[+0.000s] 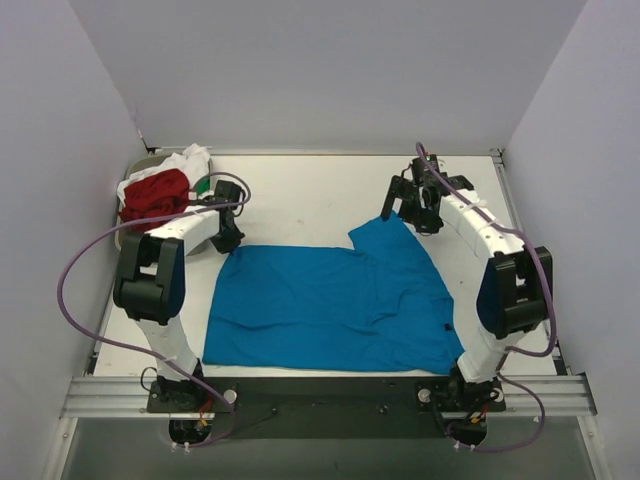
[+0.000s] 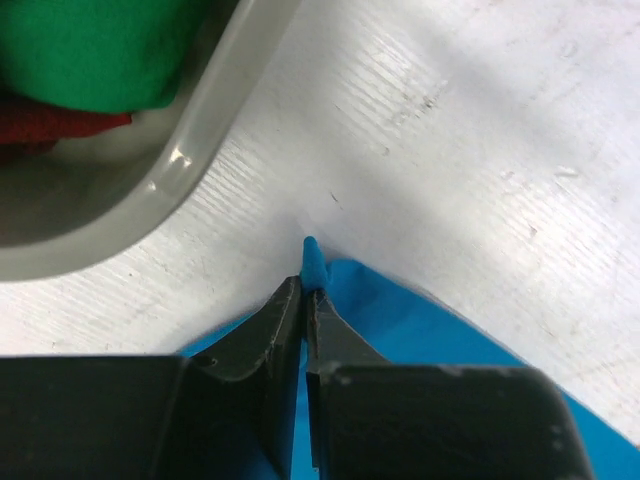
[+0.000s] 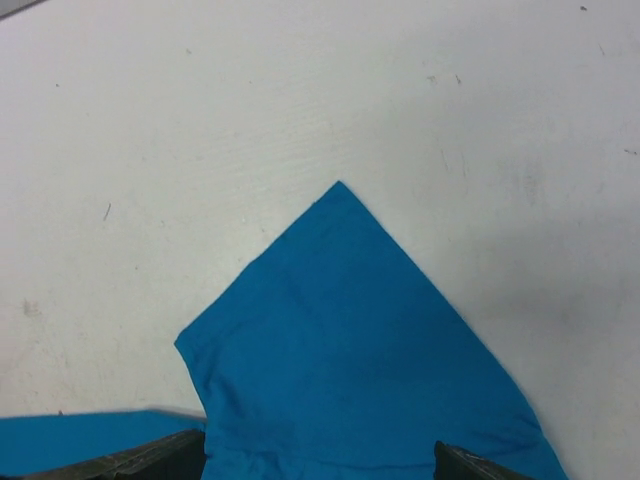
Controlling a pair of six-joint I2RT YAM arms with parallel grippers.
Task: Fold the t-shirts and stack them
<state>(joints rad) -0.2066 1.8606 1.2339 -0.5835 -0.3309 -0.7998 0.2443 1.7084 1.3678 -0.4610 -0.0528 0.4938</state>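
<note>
The blue t-shirt lies spread flat on the white table. Its closest corner stops just short of the grey tray, and the rest of the cloth reaches away from the tray toward the right arm's side. We see the left pincer just beside the tray, its jaws pressed together on that corner of the shirt, with a small nub of blue cloth poking out past the tips.

The right pincer is well apart from the tray, on the far side of the shirt. Its jaws are spread wide and it holds nothing. It hangs above the sleeve, which comes to a point on the bare table.

Inside the tray we find a crumpled red t-shirt, with a white t-shirt behind it and a green t-shirt bunched against the tray's wall. A small black tag sits on the blue shirt near the edge farthest from the tray.
</note>
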